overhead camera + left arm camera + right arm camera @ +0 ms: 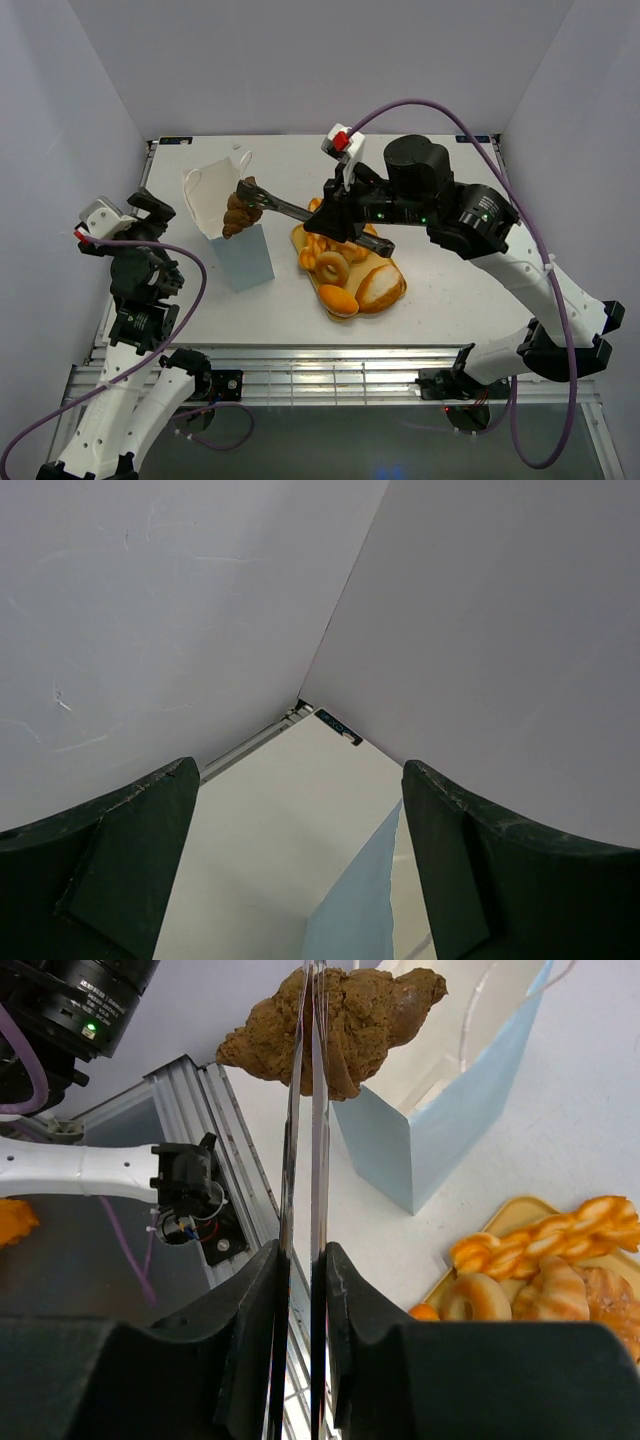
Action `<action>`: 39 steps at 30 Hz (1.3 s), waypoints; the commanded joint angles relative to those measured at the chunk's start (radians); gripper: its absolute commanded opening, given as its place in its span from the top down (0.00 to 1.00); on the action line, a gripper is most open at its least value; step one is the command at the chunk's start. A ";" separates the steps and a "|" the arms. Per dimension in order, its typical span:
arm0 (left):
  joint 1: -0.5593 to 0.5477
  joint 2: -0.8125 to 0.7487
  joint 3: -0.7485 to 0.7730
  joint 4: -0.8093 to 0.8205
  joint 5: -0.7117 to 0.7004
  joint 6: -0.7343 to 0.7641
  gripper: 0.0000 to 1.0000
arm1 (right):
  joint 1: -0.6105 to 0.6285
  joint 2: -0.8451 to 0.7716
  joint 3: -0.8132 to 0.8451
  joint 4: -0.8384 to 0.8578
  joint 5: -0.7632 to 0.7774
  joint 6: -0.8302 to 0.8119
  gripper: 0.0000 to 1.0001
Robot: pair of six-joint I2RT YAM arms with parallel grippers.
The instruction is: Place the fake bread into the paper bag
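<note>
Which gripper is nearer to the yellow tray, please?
Right. The right gripper, shut on the tongs, hangs over the far end of the yellow tray; the left gripper, jaws open, sits left of the paper bag.

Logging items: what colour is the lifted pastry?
Dark brown lumpy toy pastry, clearest in right wrist view.

White table: paper bag upright; yellow tray just beside, not touching.
</note>
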 commanded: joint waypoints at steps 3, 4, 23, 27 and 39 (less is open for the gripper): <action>-0.002 -0.010 -0.009 0.016 -0.021 0.010 0.07 | 0.023 0.065 0.095 0.092 -0.014 -0.002 0.92; -0.004 -0.015 -0.011 0.017 -0.023 0.012 0.07 | 0.025 0.076 0.103 0.097 -0.017 -0.004 0.92; -0.004 -0.050 -0.034 0.065 -0.052 0.036 0.08 | 0.007 0.283 0.175 0.160 0.006 -0.054 0.92; -0.004 -0.045 -0.034 0.064 -0.047 0.036 0.08 | -0.012 0.307 0.186 0.160 0.008 -0.054 0.92; -0.004 -0.038 -0.031 0.054 -0.021 0.032 0.08 | -0.036 0.324 0.189 0.158 0.001 -0.053 0.62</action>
